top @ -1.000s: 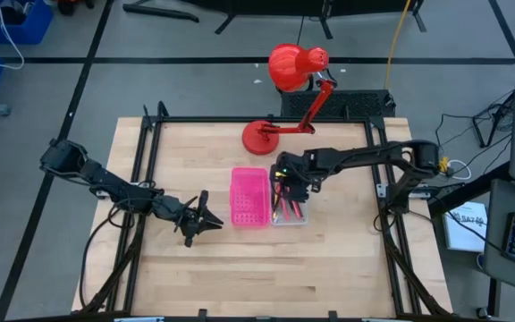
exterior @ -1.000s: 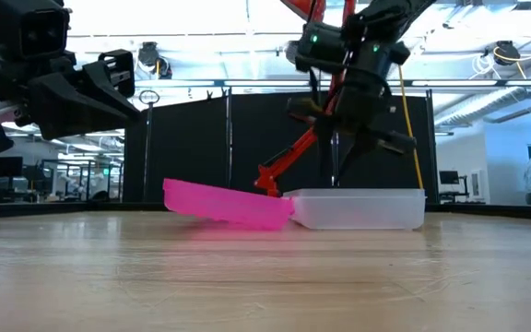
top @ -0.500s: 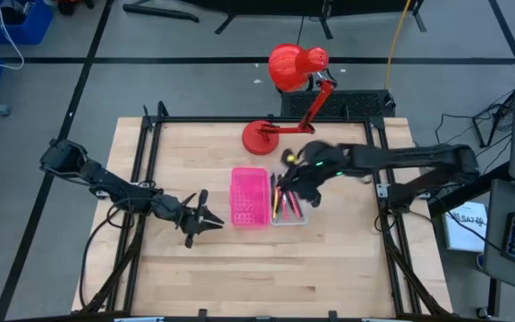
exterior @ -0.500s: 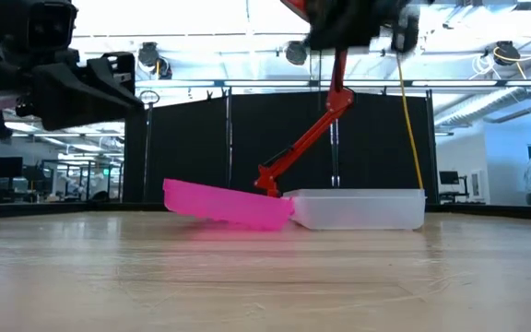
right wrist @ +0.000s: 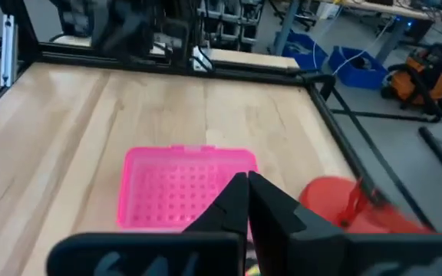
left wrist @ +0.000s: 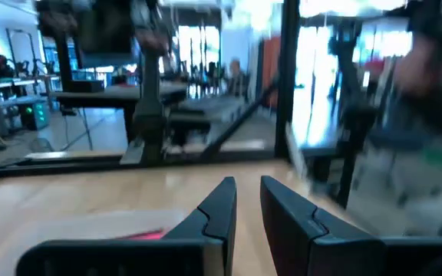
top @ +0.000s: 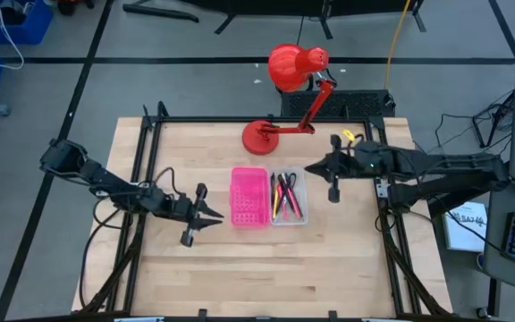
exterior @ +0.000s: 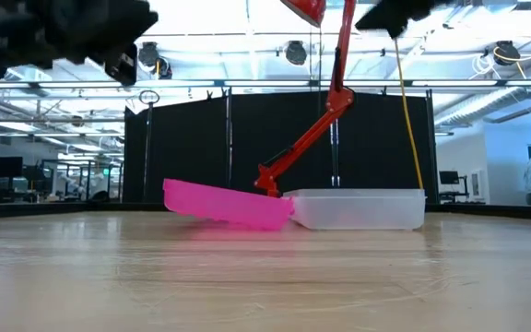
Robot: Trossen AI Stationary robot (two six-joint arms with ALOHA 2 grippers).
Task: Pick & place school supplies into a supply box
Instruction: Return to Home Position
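Observation:
The supply box lies open mid-table: its hot-pink perforated half (top: 249, 197) (exterior: 224, 205) (right wrist: 186, 188) sits tilted beside its clear half (top: 299, 213) (exterior: 358, 209). Several pens and pencils (top: 284, 197), red, pink, yellow and black, lie lengthwise in the clear half. What look like the scissors' black handles show among them. My right gripper (top: 314, 167) (right wrist: 246, 180) is shut, raised, off the clear half's far right corner, holding nothing. My left gripper (top: 211, 216) (left wrist: 245, 184) hovers left of the pink half, pointing at it, with a narrow gap between its fingers and nothing in them.
A red desk lamp stands with its base (top: 265, 136) (right wrist: 344, 203) just beyond the box, its arm slanting up to the head (top: 295, 67). Black frame rails (top: 141, 179) border the table. Bare wood (top: 266, 268) stretches along the near side.
My right gripper has risen from just above the clear half, to the top edge of the low view, and drawn back toward the table's right and far side. The pens stay in the clear half. My left gripper has lifted, staying about as far from the pink half.

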